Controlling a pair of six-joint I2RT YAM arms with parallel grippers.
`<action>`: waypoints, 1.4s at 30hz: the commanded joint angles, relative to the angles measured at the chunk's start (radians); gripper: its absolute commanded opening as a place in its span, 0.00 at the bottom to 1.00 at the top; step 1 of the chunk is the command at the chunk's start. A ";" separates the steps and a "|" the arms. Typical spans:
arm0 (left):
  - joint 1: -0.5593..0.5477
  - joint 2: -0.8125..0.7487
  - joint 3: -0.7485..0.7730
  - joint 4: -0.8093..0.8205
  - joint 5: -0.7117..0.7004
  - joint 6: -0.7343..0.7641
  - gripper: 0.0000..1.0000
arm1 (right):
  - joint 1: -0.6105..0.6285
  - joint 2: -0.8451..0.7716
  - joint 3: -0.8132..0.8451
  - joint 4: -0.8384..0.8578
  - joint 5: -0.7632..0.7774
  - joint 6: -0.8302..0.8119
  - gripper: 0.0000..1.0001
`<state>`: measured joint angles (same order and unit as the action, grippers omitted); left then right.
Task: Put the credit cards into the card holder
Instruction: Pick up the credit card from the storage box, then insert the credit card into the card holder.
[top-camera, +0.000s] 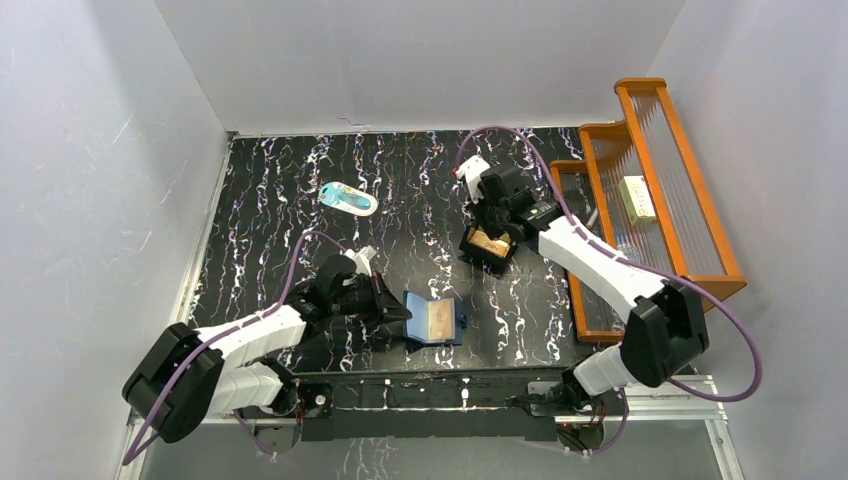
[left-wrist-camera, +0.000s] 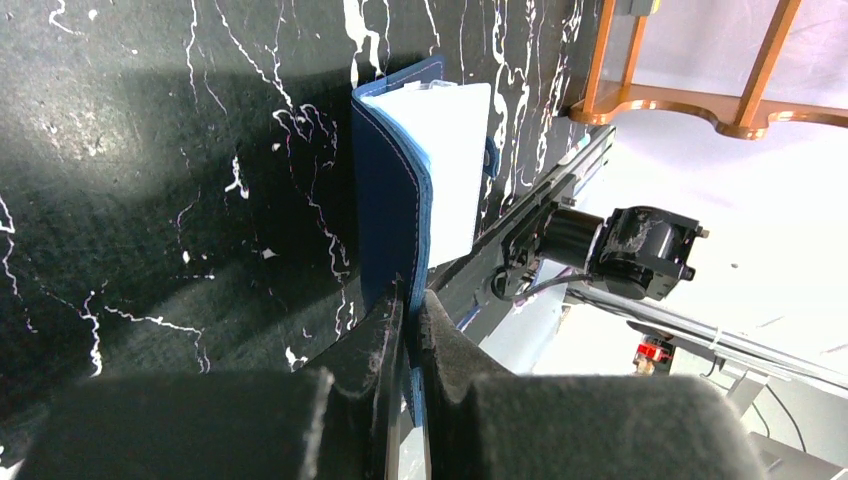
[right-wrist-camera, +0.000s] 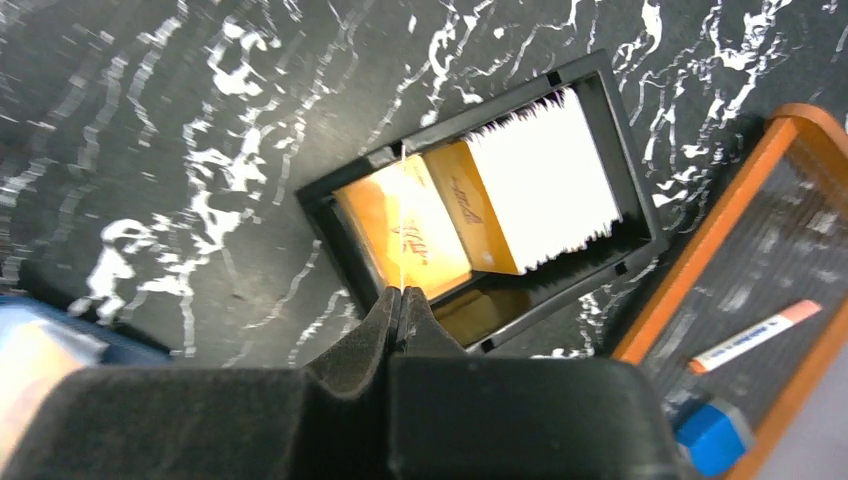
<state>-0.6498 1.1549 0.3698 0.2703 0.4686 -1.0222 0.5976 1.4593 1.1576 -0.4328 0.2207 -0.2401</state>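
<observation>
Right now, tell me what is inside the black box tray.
Golden-tan cards and a white card lie in the tray; the right gripper pinches a thin card edge-on. Its floor beneath them is hidden.

Top external, position: we look from above and behind the arm bases, down on the whole table (top-camera: 300, 200).
Top external, range: far. Both arms, the card holder (top-camera: 432, 321), the black box tray (top-camera: 488, 246) and the orange rack (top-camera: 603, 129) all fit.
Left wrist, facing: low along the left gripper (left-wrist-camera: 410, 295), rightward across the tabletop.
Left wrist, range: very near the card holder (left-wrist-camera: 395, 190). The rack (left-wrist-camera: 700, 105) lies beyond.
Right wrist, facing: steeply down past the right gripper (right-wrist-camera: 402, 295) into the tray (right-wrist-camera: 632, 150). We see a credit card (right-wrist-camera: 403, 220) edge-on.
Right wrist, range: close.
Shared: all three views hold the rack (right-wrist-camera: 712, 228) and the card holder (right-wrist-camera: 40, 350), blurred in the right wrist view. The tray shows in top and right wrist views.
</observation>
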 joint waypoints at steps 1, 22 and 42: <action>0.003 0.011 0.004 0.046 -0.023 -0.009 0.02 | -0.001 -0.081 0.061 -0.036 -0.134 0.238 0.00; 0.003 -0.038 -0.003 -0.137 -0.101 0.088 0.20 | 0.233 -0.288 -0.481 0.406 -0.341 1.157 0.00; 0.003 -0.022 -0.019 -0.230 -0.141 0.112 0.06 | 0.186 -0.148 -0.700 0.652 -0.447 1.096 0.00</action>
<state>-0.6498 1.1328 0.3672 0.0376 0.3222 -0.9192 0.8066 1.3235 0.4923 0.1307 -0.1848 0.8722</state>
